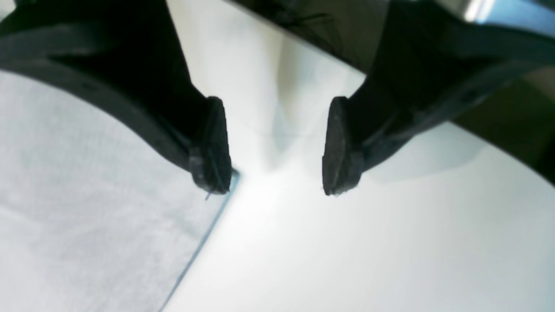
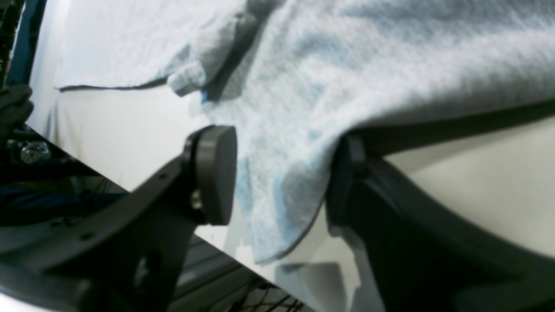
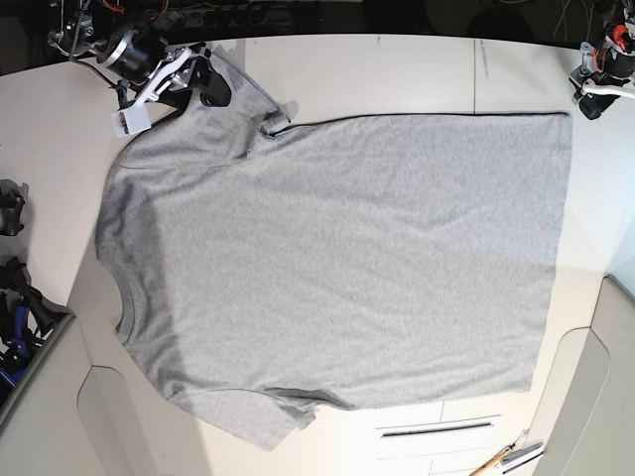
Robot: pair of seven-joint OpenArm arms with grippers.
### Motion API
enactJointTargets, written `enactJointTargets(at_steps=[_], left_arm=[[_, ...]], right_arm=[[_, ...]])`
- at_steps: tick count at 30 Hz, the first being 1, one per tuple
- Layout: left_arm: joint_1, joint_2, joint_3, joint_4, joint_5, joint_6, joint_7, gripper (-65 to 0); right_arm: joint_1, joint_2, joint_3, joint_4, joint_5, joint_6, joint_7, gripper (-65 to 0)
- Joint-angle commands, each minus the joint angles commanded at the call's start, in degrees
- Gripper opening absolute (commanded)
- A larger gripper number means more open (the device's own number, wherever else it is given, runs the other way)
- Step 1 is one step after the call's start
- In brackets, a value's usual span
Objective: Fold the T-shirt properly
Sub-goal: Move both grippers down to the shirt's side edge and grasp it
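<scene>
T-shirt point(image 3: 337, 258): lay spread flat, plain side up, on the white tabletop point(image 3: 397, 69), neck toward the base view's left, hem toward its right.
Left pincer point(image 1: 275, 147): released, jaws apart, nothing between them, over bare tabletop just beside a corner of the shirt's hem.
Right pincer point(image 2: 282, 173): jaws apart, a sleeve point(image 2: 277, 203) edge hanging between them, not clenched.
Sleeve near right pincer: slightly rumpled, lifted off the tabletop.

The right gripper point(image 2: 282, 173) is open, with a hanging edge of the grey T-shirt point(image 2: 347, 73) between its two fingers point(image 2: 214, 173). The cloth touches the right finger. A sleeve lies farther away on the white table point(image 2: 121, 125).
</scene>
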Motion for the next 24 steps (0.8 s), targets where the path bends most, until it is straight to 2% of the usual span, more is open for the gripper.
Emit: enactJointTargets(at_steps=[8, 13, 24], left_arm=[[-5.31, -0.94, 0.81, -9.79, -3.82, -0.85, 2.14, -27.4], [-7.50, -0.92, 3.43, -13.20, -3.17, -0.81, 2.08, -27.4], [-8.61, -1.57, 3.45, -13.35, -1.92, -0.83, 3.89, -27.4]], right_arm=[[0.00, 0.00, 0.00, 0.00, 0.00, 0.00, 0.17, -32.9], [0.00, 0.00, 0.00, 0.00, 0.00, 0.00, 0.17, -32.9], [-0.02, 0.00, 0.00, 0.00, -0.63, 0.00, -0.02, -32.9]])
